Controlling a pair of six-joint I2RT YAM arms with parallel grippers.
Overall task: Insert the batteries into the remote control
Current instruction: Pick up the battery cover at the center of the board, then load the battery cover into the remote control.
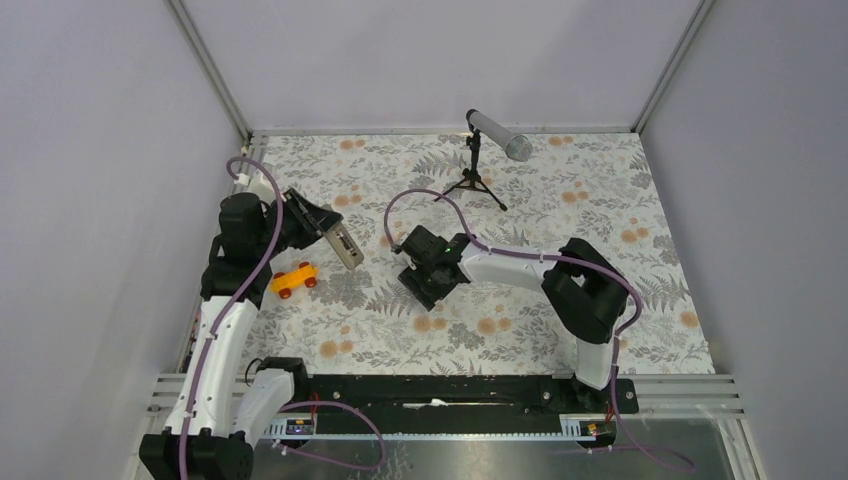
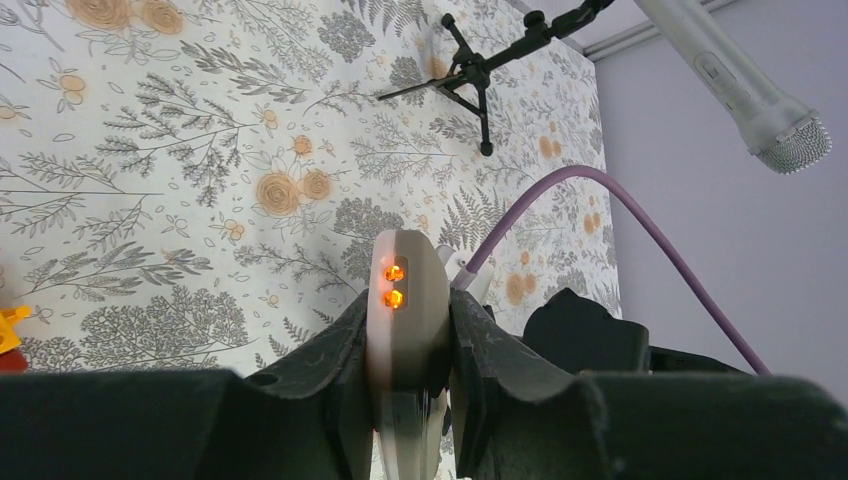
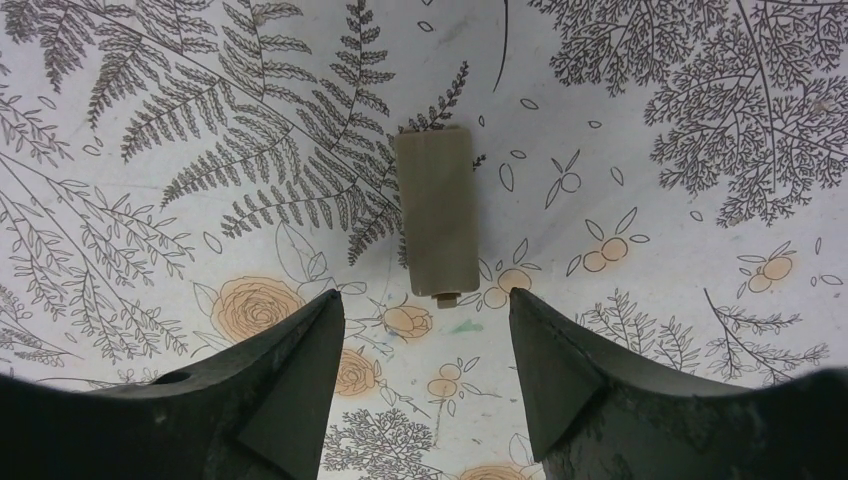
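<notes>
My left gripper is shut on the remote control and holds it above the mat at the left. In the left wrist view the remote stands edge-on between the fingers, beige-grey, with two glowing orange lights at its tip. My right gripper is open and empty, low over the mat's middle. In the right wrist view a small flat grey rectangular cover piece lies on the mat just beyond the open gripper. No batteries are in view.
An orange toy car sits on the floral mat right of the left arm; its edge shows in the left wrist view. A grey microphone on a small black tripod stands at the back. Grey walls enclose the mat.
</notes>
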